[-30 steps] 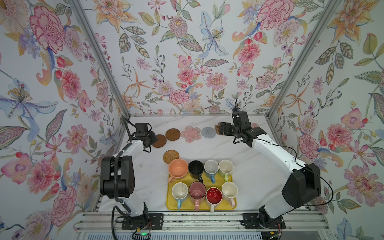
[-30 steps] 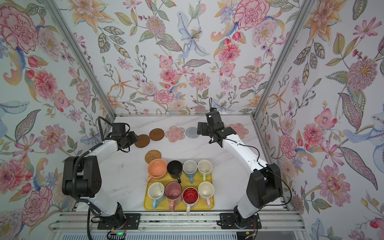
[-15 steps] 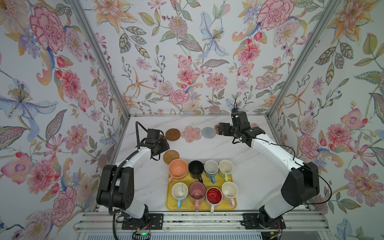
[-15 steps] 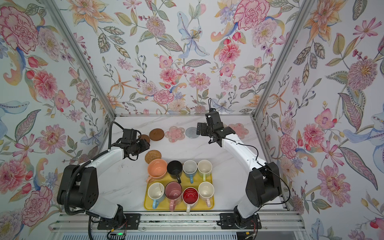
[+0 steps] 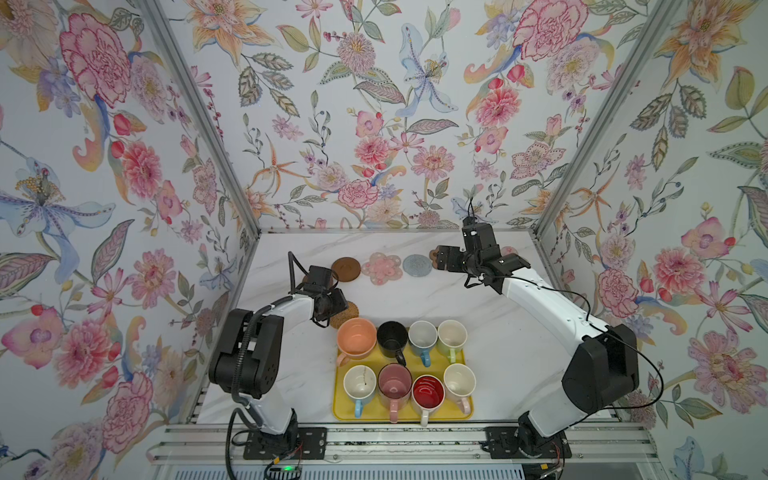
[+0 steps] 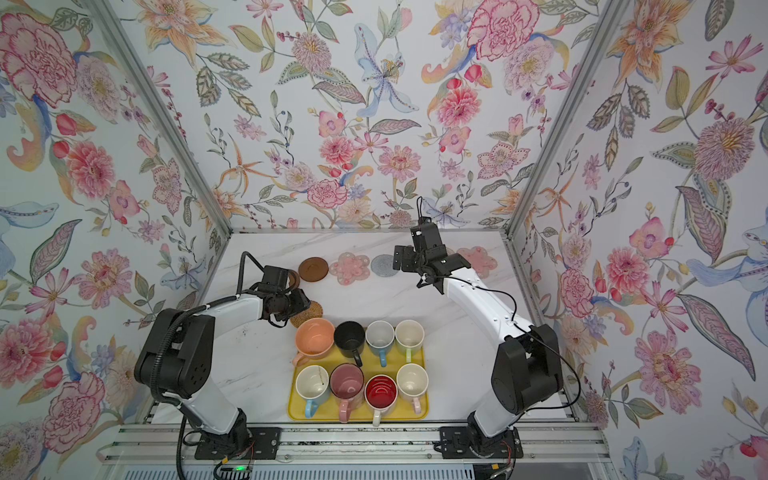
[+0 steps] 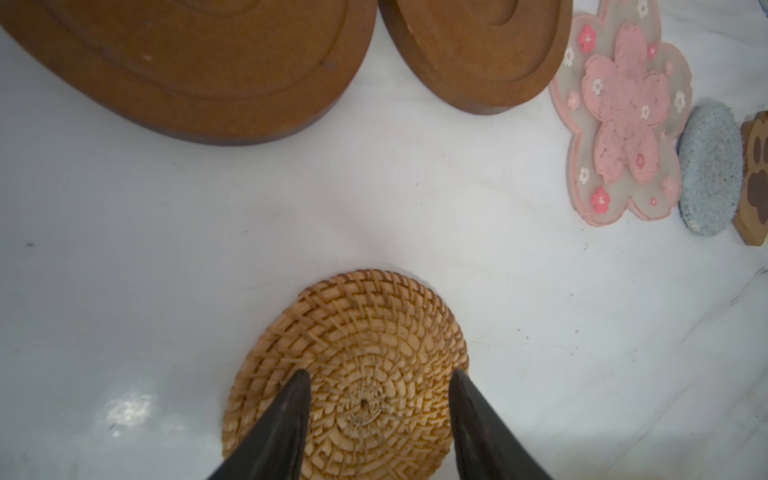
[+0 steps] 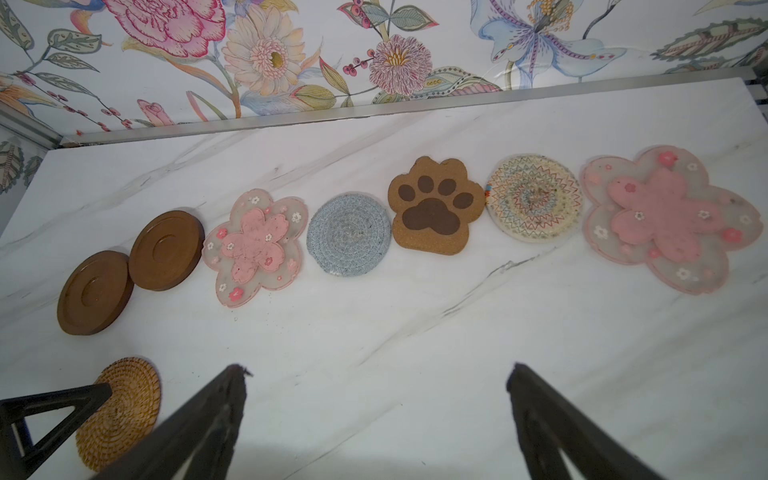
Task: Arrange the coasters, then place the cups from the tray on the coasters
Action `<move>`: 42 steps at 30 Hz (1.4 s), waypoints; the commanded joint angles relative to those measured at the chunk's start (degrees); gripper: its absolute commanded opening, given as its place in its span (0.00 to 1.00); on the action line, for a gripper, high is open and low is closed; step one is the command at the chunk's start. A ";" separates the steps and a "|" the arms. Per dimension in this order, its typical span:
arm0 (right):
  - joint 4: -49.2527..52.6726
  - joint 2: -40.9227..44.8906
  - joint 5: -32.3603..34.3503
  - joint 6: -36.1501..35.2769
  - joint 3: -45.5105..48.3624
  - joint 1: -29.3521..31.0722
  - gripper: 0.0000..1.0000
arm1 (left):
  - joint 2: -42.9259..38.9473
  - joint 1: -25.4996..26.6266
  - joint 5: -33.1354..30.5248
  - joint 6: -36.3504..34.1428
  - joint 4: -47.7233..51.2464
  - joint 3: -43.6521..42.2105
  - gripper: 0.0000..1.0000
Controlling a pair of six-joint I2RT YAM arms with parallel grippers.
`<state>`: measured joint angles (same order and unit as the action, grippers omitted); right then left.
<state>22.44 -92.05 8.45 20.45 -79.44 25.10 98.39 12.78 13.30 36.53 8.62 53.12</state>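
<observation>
My left gripper [image 7: 378,380] hangs open just over the woven rattan coaster [image 7: 349,374], one fingertip on each side of its centre; the coaster lies flat beside the tray's back left corner [image 5: 348,313]. Behind it runs a row of coasters: two dark brown discs [image 8: 94,293] [image 8: 166,250], a pink flower [image 8: 255,245], a grey round [image 8: 349,235], a brown paw [image 8: 434,205], a patterned round [image 8: 534,197] and a second pink flower [image 8: 673,218]. My right gripper [image 8: 376,370] is wide open and empty above bare table in front of that row [image 5: 440,257]. Several cups, among them peach [image 5: 356,337] and black [image 5: 392,336], stand on the yellow tray [image 5: 415,413].
The marble table [image 5: 498,332] is enclosed by floral walls at the back and both sides. The tray sits near the front edge. The peach cup's rim is close to the rattan coaster and my left gripper [image 5: 332,303].
My left gripper has moved from the dark brown disc at the back left towards the front and right, and now hangs over the rattan coaster. The right arm has stayed put.
</observation>
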 commanded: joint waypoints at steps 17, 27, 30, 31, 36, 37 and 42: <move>0.25 1.57 0.42 0.78 0.34 0.12 0.99 | -0.76 -2.16 -9.72 0.37 4.39 -4.09 0.54; -0.11 1.00 -0.16 0.82 0.06 0.16 0.99 | -8.33 -11.21 -13.54 -3.11 8.38 -9.76 0.54; -0.10 0.78 -0.36 0.84 -0.10 0.21 0.99 | -8.37 -14.29 -14.52 -3.88 8.43 -10.06 0.53; -0.13 0.76 -0.36 0.82 -0.10 0.22 0.99 | -8.34 -15.31 -14.71 -4.09 8.15 -10.03 0.53; -0.11 1.08 -0.35 0.82 -0.01 0.21 0.99 | -8.26 -19.21 -14.79 -4.87 5.03 -8.29 0.53; -0.15 1.08 -0.19 0.79 0.01 0.21 0.99 | -7.88 -19.52 -14.64 -5.04 4.67 -7.41 0.53; -0.16 1.26 -0.16 0.81 0.14 0.21 0.99 | -7.22 -19.81 -12.82 -6.25 5.50 -1.88 0.54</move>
<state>22.44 -92.03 8.40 20.47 -79.44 25.10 91.07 -6.92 0.25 32.10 13.34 47.99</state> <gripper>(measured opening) 0.992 0.537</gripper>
